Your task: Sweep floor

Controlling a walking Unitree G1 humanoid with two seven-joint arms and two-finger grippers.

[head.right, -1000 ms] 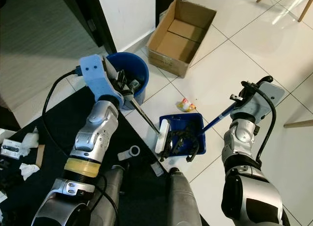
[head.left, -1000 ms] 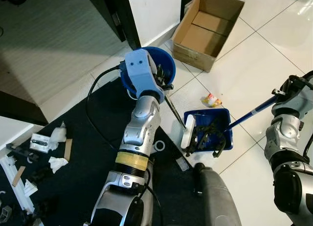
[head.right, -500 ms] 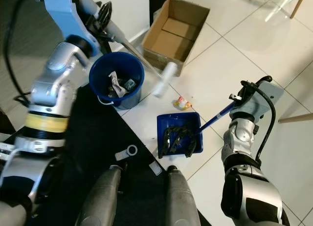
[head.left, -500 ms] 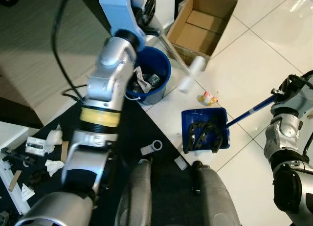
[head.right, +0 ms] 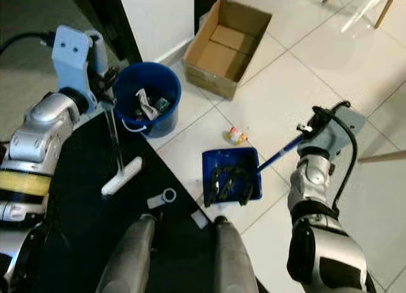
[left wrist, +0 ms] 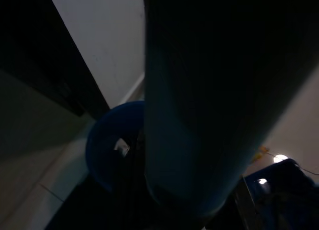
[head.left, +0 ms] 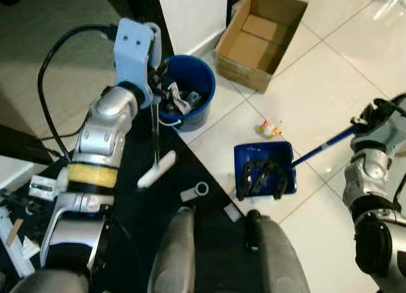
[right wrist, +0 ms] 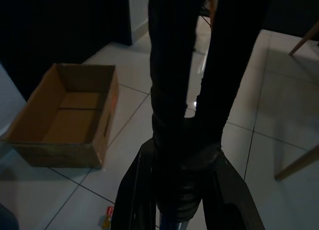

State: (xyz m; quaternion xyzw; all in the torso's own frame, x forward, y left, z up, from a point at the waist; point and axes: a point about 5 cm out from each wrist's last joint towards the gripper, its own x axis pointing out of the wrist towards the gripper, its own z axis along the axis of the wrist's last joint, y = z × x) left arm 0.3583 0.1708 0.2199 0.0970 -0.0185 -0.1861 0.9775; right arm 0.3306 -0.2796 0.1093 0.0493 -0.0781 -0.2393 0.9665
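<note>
Brush (head.right: 120,177) hangs from the left gripper (head.right: 108,93), which is closed on its thin handle, its white head over the dark mat (head.right: 82,223) beside the blue bucket (head.right: 147,103). Right gripper (head.right: 315,120) squeezes the dustpan (head.right: 231,179) handle, the pan resting on the white floor (head.right: 285,71).

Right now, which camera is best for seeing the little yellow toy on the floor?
The left eye view: the yellow toy lies unobstructed on white tile between the cardboard box and the blue dustpan. The right eye view shows it slightly smaller; the right wrist view catches just its edge.
</note>
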